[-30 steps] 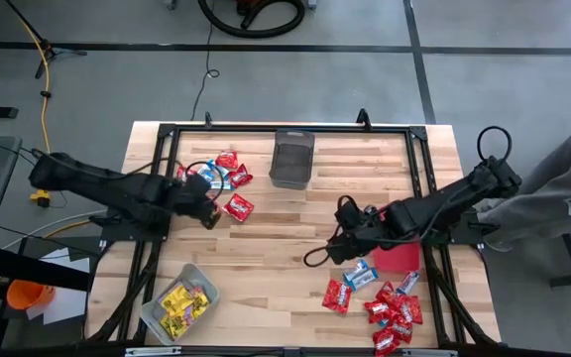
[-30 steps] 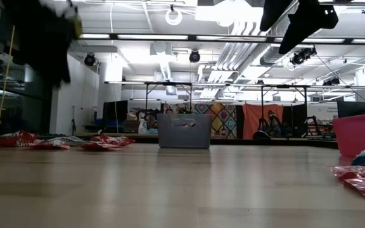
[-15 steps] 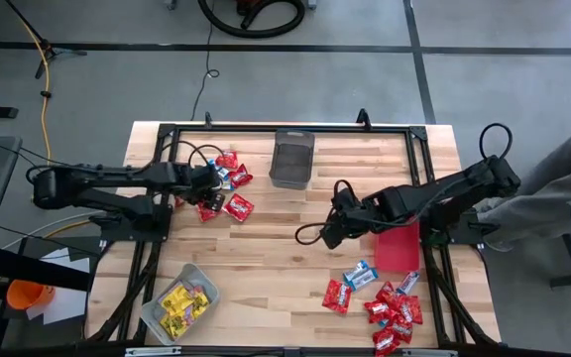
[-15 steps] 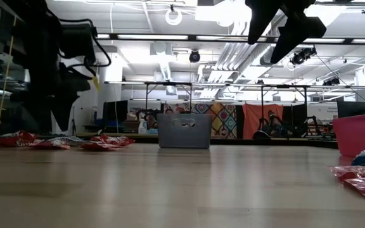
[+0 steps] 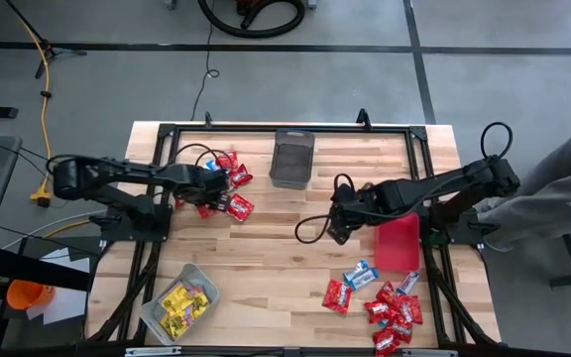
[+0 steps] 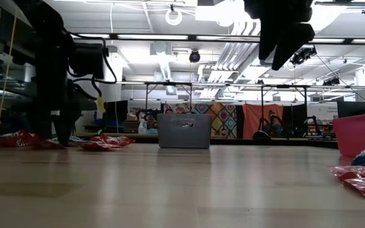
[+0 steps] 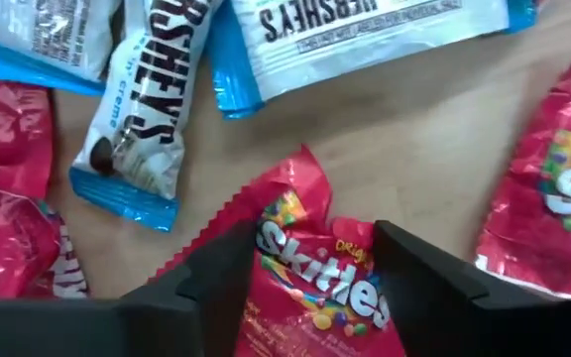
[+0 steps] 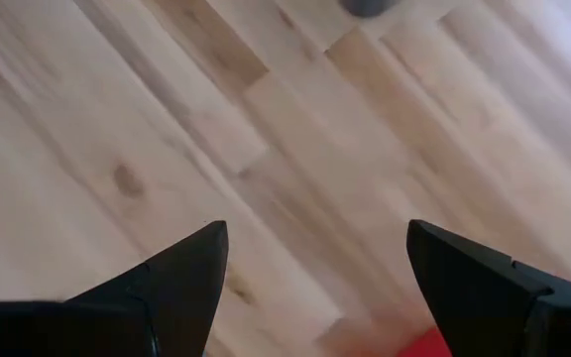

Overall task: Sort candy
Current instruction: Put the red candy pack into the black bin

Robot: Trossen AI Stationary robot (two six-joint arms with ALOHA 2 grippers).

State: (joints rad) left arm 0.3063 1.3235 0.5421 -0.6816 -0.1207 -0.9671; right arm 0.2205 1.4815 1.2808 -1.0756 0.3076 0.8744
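Left gripper (image 7: 310, 263) fingers astride crinkly red candy packet (image 7: 320, 283), perhaps not yet pinching, right gripper (image 8: 310, 268) spread wide over woodgrain table (image 8: 295, 149).

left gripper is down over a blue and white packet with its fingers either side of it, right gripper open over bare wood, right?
Not quite. The left gripper has its fingers either side of a red packet, not a blue and white one; the left wrist view shows this, with the blue and white packets lying beyond it. The rest holds: the right gripper is open over bare table.
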